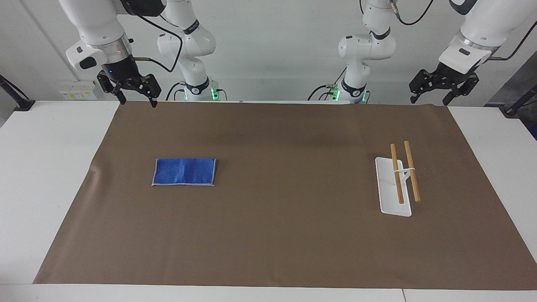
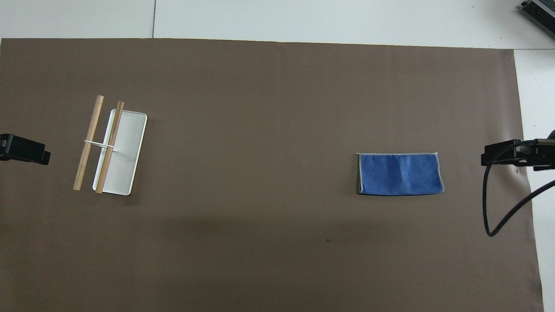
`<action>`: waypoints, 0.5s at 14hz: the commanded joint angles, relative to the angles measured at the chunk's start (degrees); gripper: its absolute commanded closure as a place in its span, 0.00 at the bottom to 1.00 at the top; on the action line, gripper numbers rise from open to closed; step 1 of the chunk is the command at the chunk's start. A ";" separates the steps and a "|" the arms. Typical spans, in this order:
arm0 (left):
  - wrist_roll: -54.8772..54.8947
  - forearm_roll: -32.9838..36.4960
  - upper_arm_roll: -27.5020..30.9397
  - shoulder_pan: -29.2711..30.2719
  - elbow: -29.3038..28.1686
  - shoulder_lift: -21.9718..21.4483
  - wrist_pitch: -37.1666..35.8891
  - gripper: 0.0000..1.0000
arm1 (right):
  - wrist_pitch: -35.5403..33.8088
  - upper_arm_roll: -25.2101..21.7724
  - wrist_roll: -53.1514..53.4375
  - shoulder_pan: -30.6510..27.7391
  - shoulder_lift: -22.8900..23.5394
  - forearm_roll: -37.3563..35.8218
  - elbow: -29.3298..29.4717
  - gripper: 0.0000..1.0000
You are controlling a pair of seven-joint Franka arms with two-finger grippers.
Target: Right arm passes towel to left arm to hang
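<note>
Facing view: towel lies flat left of centre; right gripper upper left and left gripper upper right, both spread, empty.

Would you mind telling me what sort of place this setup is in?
Most likely a robotics lab: two white robot arms, the right arm and the left arm, are mounted at a white table with a brown mat, before a bare wall.
</note>
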 commanded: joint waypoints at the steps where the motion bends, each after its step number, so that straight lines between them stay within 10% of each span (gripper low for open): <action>1: 0.45 -0.61 0.05 0.43 -1.13 -1.37 -0.54 0.00 | -0.48 -0.19 0.04 0.36 -1.39 -1.07 -1.17 0.00; 7: 0.45 -0.61 0.05 0.43 -1.13 -1.37 -0.54 0.00 | -0.48 -0.11 -0.57 0.27 -1.48 -0.98 -1.52 0.00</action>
